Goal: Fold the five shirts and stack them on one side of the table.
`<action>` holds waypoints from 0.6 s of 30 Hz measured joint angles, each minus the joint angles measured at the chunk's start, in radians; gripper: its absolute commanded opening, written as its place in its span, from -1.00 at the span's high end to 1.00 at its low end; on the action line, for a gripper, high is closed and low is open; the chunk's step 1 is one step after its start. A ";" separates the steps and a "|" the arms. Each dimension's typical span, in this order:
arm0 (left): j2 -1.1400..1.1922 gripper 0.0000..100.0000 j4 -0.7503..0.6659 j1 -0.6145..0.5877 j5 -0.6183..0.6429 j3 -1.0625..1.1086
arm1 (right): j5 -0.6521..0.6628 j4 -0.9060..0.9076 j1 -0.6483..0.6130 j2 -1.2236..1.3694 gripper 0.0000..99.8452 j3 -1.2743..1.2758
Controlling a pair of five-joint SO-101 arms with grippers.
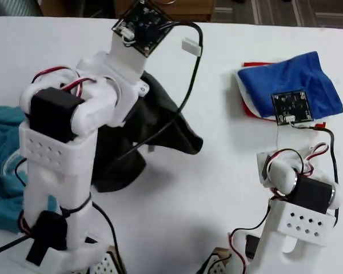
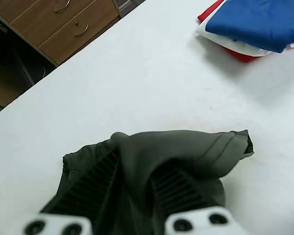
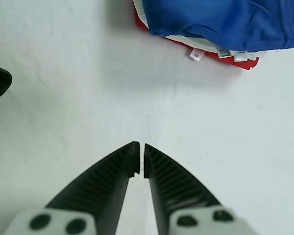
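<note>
My left gripper (image 2: 135, 167) is shut on a dark grey shirt (image 2: 186, 149), whose cloth bunches over and between its ribbed fingers. From above, that dark shirt (image 1: 163, 123) hangs crumpled under the left arm (image 1: 74, 131), mid-table. On the right side lies a stack with a folded blue shirt (image 1: 291, 80) on top, over a white one (image 2: 235, 45) and a red one (image 2: 239, 55). My right gripper (image 3: 141, 152) hovers over bare table just short of this stack (image 3: 225, 19), shut with nothing in it. A teal shirt (image 1: 3, 165) lies rumpled at the left edge.
The white table (image 1: 217, 188) has open room between the two arms. Black cables (image 1: 188, 85) trail from the left arm's camera board. Wooden drawers (image 2: 63, 24) stand beyond the far table edge. The right arm (image 1: 297, 194) stands at the front right.
</note>
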 measured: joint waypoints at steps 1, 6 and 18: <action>0.000 0.93 0.000 -0.002 0.000 0.003 | 0.000 0.000 0.000 0.000 0.94 0.000; 0.000 0.63 -0.005 0.008 0.000 0.130 | -0.002 0.000 0.000 0.000 0.94 0.000; -0.008 0.55 -0.015 -0.063 0.000 0.198 | -0.002 0.000 0.000 0.000 0.94 0.000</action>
